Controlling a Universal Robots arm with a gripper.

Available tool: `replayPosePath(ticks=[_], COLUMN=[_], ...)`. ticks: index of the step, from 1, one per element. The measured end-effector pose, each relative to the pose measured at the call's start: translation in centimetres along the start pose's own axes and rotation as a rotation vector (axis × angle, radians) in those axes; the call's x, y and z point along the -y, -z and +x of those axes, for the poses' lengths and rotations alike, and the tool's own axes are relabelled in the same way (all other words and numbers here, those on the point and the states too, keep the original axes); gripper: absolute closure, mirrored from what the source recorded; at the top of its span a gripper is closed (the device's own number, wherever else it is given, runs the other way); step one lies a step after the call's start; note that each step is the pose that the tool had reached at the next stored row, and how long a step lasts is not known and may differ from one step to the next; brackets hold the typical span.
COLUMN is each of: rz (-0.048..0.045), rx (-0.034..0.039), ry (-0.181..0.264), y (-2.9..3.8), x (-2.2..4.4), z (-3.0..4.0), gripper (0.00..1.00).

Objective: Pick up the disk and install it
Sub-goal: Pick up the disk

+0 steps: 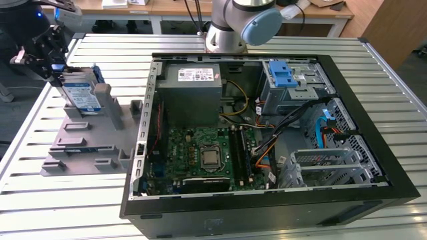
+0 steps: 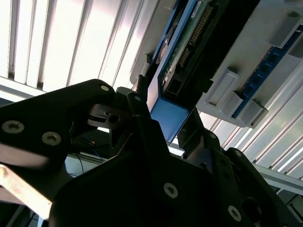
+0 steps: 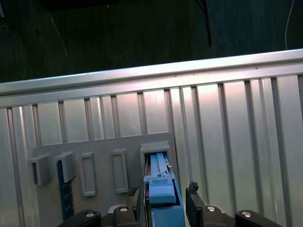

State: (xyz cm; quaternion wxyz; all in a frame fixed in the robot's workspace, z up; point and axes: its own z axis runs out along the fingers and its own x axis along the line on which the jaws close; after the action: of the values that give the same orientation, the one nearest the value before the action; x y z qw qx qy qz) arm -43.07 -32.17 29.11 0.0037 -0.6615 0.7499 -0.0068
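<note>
Blue-railed disk [image 1: 81, 96] upright in grey holder [image 1: 80, 142], upper left, gripper [image 1: 57, 73] at it, clamp can't tell; not yet installed.

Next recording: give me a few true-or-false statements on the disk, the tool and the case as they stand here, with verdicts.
1. The disk stands on edge in a slot of the grey holder. True.
2. The disk already sits inside the case. False: it is in the holder outside the case, at the exterior view's left.
3. The tool is at the disk's upper end. True.
4. The case is closed. False: its side is open and the board shows.
</note>
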Motion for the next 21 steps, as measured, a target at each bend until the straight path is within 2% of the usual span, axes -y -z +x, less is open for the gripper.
replayPosePath(ticks=[15,16,21], rz=[0.0002,0.0002,0.0001], rx=[-0.0019,-0.0019,-0.0019], ry=[0.000,0.000,0.000], y=[-0.11,-0.11,-0.11], x=[-0.02,-0.02,-0.02], z=[-0.13,-0.13,-0.13], gripper=[0.51,0.58,0.63])
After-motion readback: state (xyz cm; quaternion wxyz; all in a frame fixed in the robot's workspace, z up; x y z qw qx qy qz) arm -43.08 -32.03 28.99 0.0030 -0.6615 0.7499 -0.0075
